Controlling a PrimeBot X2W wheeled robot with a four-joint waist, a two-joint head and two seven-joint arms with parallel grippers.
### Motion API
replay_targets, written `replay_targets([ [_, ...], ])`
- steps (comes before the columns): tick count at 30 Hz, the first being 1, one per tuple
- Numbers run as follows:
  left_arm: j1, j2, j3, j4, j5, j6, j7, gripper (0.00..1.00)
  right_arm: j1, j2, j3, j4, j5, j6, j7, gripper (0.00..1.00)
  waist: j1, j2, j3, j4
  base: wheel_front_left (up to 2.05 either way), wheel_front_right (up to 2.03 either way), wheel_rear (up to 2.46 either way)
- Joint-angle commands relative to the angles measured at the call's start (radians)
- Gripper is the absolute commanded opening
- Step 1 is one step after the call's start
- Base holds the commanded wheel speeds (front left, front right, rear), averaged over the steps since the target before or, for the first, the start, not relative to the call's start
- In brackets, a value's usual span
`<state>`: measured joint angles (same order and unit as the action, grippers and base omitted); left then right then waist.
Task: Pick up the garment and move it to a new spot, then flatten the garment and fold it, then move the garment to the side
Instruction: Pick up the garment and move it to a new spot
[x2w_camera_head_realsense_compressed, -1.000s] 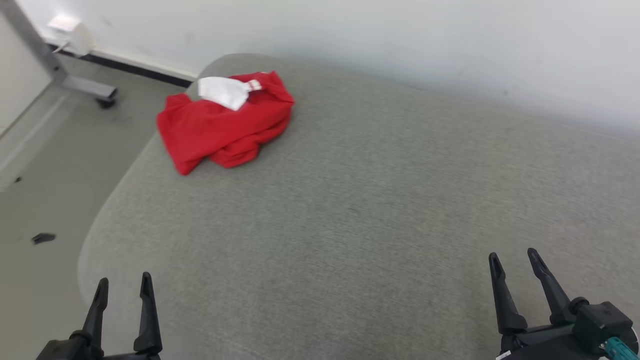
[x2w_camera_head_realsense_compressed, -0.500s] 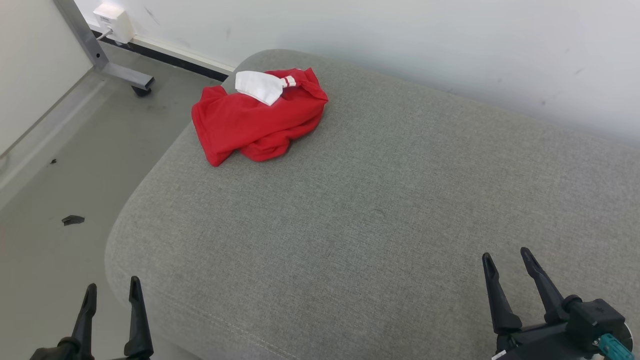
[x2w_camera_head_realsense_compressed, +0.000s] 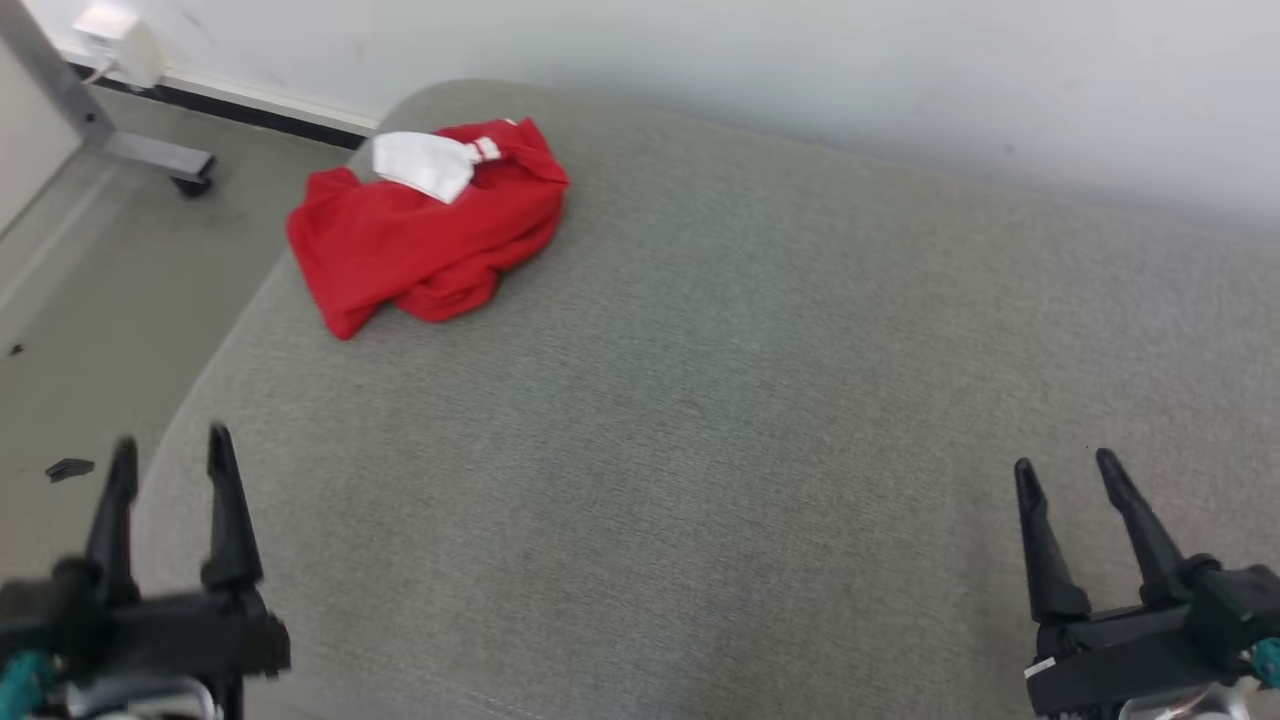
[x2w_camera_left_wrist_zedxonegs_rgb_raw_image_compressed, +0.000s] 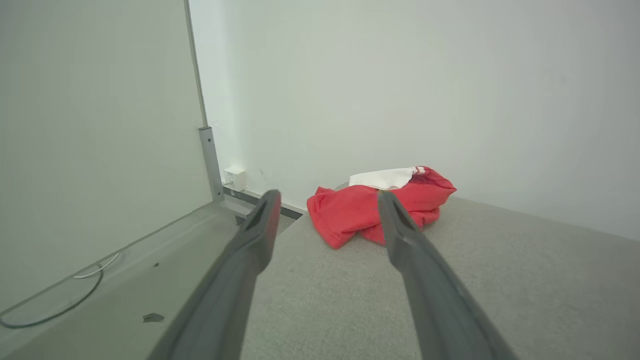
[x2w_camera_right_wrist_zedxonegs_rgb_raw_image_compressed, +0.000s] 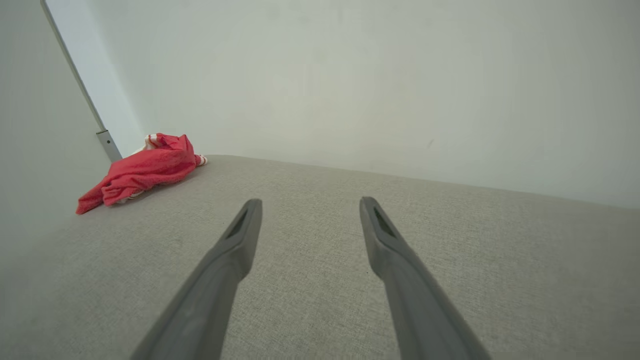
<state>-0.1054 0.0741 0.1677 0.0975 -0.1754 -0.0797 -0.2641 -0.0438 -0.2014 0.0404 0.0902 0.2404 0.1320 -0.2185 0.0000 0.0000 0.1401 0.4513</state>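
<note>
The left tool (x2w_camera_head_realsense_compressed: 170, 440) stands with its two fingers spread wide and nothing between them. It sits higher in the head view than it did a second ago, with more of its dark body showing, and it is smeared with motion. The whole picture has shifted too, so the head has turned and part of that rise may be the camera's. Even so, the blur on this arm suggests it has started forward. It hangs over the near left edge of the grey cushion (x2w_camera_head_realsense_compressed: 700, 400). In its own wrist view the fingers point along the cushion towards the far left corner.

The right tool (x2w_camera_head_realsense_compressed: 1063, 460) is just as wide and empty, sharp rather than blurred, and only a little higher in view than before. It is above the near right part of the cushion.

The garment (x2w_camera_head_realsense_compressed: 420, 240) lies on the far left corner of the cushion, close to the rounded left edge and well apart from both tools. It is a crumpled red heap with a white piece (x2w_camera_head_realsense_compressed: 415, 165) on top, and its shape and place on the cushion are unchanged from the earlier pictures.

This looks like the opening reach of the pick-up, probably led by the left arm. Nothing has been grasped, so the moving, flattening and folding are all yet to come.
</note>
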Motion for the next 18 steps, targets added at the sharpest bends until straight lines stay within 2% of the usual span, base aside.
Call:
replay_targets([
  [1, -0.062, 0.014, 0.007, 0.006, -0.003, 0.002, 0.000, 1.00, -0.016, -0.013, -0.010, -0.012, -0.006, -0.003, 0.006, 1.00, 0.0000, 0.0000, 0.074, -0.076, 0.00, 0.00, 0.00],
  [10, -0.468, 0.131, 0.065, 0.099, -0.058, 0.017, 0.049, 1.00, -0.089, -0.054, -0.078, -0.090, -0.017, -0.003, 0.021, 1.00, 0.0000, 0.0000, 0.287, -0.266, 0.00, 0.00, 0.00],
  [18, -0.729, 0.240, 0.081, 0.232, -0.083, 0.013, 0.122, 1.00, -0.112, -0.059, -0.154, -0.158, -0.028, -0.003, 0.014, 1.00, 0.0000, 0.0000, 0.411, -0.373, 0.00, 0.00, 0.00],
])
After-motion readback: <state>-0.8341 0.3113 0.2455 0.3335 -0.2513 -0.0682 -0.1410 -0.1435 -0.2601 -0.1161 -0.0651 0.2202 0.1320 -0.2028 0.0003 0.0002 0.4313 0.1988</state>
